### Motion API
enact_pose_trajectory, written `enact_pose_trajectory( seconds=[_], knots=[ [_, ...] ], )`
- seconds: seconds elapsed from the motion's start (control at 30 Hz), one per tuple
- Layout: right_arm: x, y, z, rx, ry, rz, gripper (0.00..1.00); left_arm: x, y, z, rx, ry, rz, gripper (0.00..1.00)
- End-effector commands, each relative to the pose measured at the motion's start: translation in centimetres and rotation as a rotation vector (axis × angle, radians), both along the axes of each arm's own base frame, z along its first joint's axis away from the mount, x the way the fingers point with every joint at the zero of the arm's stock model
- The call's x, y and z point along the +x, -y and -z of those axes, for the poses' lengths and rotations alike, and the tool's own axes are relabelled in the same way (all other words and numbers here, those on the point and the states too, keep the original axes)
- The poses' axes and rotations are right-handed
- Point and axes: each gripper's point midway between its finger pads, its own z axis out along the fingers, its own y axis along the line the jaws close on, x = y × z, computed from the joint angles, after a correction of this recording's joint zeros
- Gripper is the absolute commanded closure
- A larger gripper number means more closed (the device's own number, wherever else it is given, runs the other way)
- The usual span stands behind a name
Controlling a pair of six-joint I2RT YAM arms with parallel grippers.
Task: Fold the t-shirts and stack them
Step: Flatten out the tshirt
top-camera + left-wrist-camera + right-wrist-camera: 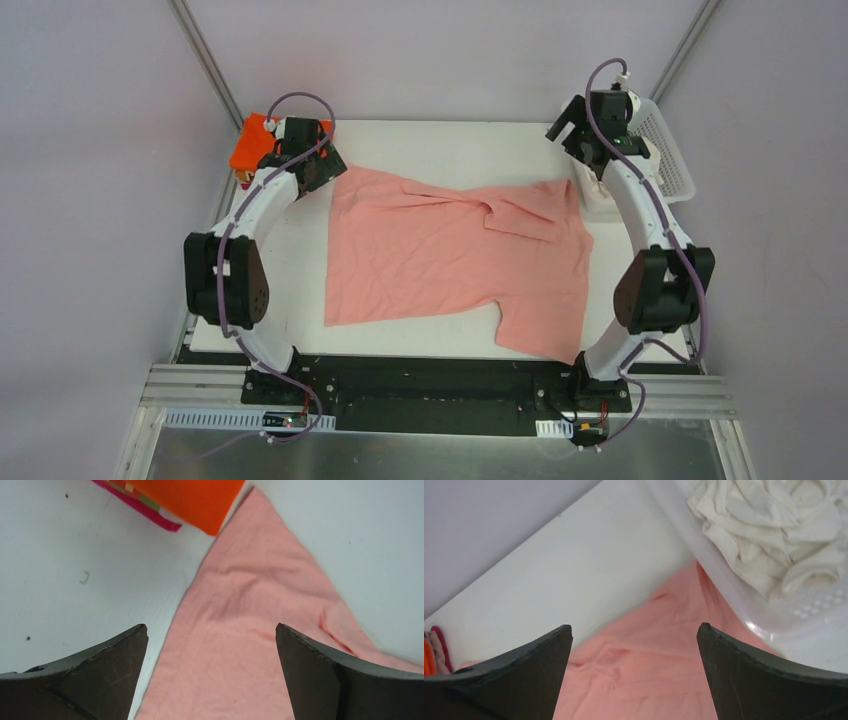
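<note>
Softly wrinkled salmon t-shirt (450, 255) sprawls flat, collar apparently folded.

Both arms bow outward and reach toward the far corners of the table (450, 150). The left gripper (211, 629) and the right gripper (634, 627) point downward with jaws spread wide, and neither holds anything.

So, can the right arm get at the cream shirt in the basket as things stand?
Probably yes: the right gripper is open beside the basket, the cream shirt lies uncovered inside it, and nothing stands between them.
</note>
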Motion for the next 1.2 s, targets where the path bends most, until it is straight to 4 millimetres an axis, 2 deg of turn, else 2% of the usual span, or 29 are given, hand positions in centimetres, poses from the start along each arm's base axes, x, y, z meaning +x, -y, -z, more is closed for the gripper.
enact_pose_trajectory(
  seconds=[0.0,0.03,0.07,0.1,0.13,0.17,0.23,0.3,0.37,0.53,0.73,0.9,1.03,1.17],
  knots=[
    [-8.7,-0.8,-0.2,0.097,-0.100,0.027,0.00,-5.4,4.4,-3.0,-0.143,0.032,0.139,0.01],
    [-10.6,-1.1,0.9,0.123,-0.133,0.037,0.00,-6.9,5.5,-2.6,-0.177,0.017,0.169,0.01],
    [-13.0,-1.3,3.3,0.141,-0.191,0.044,0.00,-8.5,6.7,-1.8,-0.213,-0.008,0.198,0.01],
    [-14.3,-1.6,3.5,0.167,-0.193,0.039,0.00,-10.1,7.8,-1.1,-0.237,-0.033,0.233,0.01],
    [-16.1,-1.9,4.9,0.187,-0.226,0.035,0.00,-11.7,8.8,-0.1,-0.250,-0.061,0.262,0.01],
    [-18.3,-2.1,7.1,0.195,-0.283,0.037,0.00,-13.1,9.6,0.8,-0.260,-0.088,0.293,0.01],
    [-21.0,-2.4,9.5,0.209,-0.332,0.041,0.00,-15.6,10.9,2.6,-0.290,-0.145,0.323,0.01],
    [-22.8,-2.9,11.6,0.224,-0.366,0.027,0.00,-17.6,11.9,4.4,-0.308,-0.202,0.344,0.01],
    [-23.7,-3.4,13.4,0.243,-0.400,0.021,0.00,-18.7,12.3,6.0,-0.289,-0.245,0.355,0.01],
    [-23.7,-4.5,16.8,0.243,-0.468,0.014,0.00,-18.8,11.8,9.3,-0.237,-0.324,0.322,0.01],
    [-22.2,-6.0,19.7,0.215,-0.526,-0.011,0.00,-17.1,10.7,12.1,-0.178,-0.388,0.268,0.01],
    [-20.2,-6.7,20.6,0.156,-0.536,-0.008,0.00,-15.4,8.3,14.1,-0.176,-0.433,0.191,0.01],
    [-18.0,-7.5,20.7,0.152,-0.521,-0.002,0.00,-12.9,7.2,14.7,-0.195,-0.441,0.163,0.01],
    [-16.0,-8.1,20.7,0.135,-0.506,0.018,0.01,-10.4,6.1,14.5,-0.204,-0.418,0.135,0.01]
  ],
)
